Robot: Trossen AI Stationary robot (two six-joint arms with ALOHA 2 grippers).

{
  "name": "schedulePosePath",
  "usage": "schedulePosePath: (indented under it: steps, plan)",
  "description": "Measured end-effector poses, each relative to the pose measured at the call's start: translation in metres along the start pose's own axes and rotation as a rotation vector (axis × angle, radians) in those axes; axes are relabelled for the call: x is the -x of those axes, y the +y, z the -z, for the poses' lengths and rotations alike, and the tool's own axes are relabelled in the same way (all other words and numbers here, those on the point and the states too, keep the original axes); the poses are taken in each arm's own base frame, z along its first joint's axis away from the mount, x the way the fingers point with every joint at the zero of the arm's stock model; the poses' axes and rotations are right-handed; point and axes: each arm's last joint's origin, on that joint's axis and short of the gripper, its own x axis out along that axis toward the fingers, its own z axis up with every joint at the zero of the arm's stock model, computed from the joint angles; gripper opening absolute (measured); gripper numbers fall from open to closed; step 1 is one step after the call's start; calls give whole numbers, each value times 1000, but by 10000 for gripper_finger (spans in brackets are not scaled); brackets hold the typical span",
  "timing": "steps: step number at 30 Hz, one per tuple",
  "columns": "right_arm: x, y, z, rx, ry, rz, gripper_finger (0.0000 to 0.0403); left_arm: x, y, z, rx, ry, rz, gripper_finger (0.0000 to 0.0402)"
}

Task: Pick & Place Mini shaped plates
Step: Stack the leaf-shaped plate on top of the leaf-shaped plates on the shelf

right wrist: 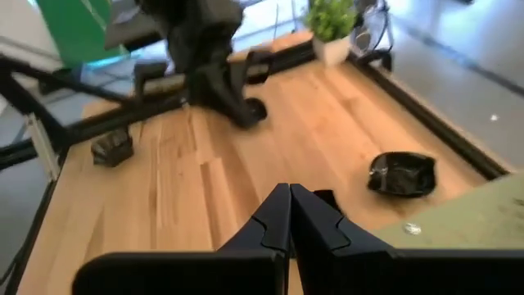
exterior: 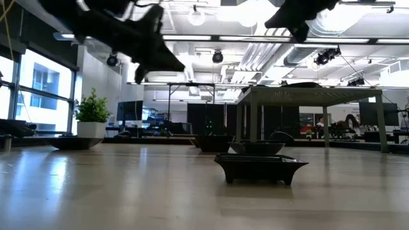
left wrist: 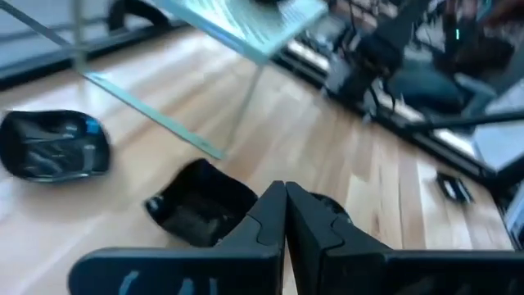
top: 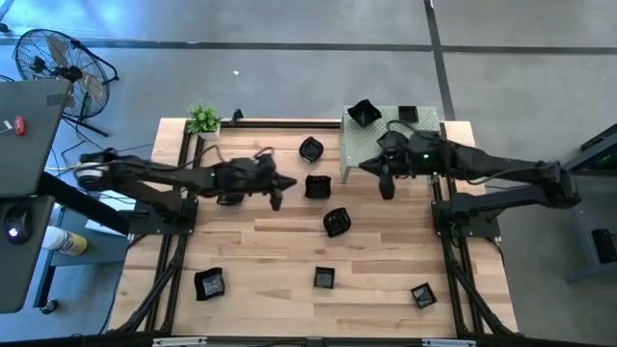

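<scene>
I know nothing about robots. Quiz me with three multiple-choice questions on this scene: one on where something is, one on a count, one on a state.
1. Where is the potted plant?
A. On the green stand
B. At the table's edge, on the left arm's side
C. In a gripper

2. How many black dishes sit on the green stand?
A. None
B. Two
C. Five

3. How are the two grippers?
A. Both shut, empty
B. Both wide open
C. Each holding a dish

Answers:
1 B: the potted plant stands at the table corner.
2 B: two black dishes lie on the green stand.
3 A: the left gripper and right gripper have their fingers pressed together.
</scene>
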Motion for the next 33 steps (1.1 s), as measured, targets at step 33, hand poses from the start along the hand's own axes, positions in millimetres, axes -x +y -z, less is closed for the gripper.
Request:
schedulePosePath:
  steps: [33]
  plan:
    - [-83,38,180,-965,296,371,106,47,16,17,53,-60,34,0]
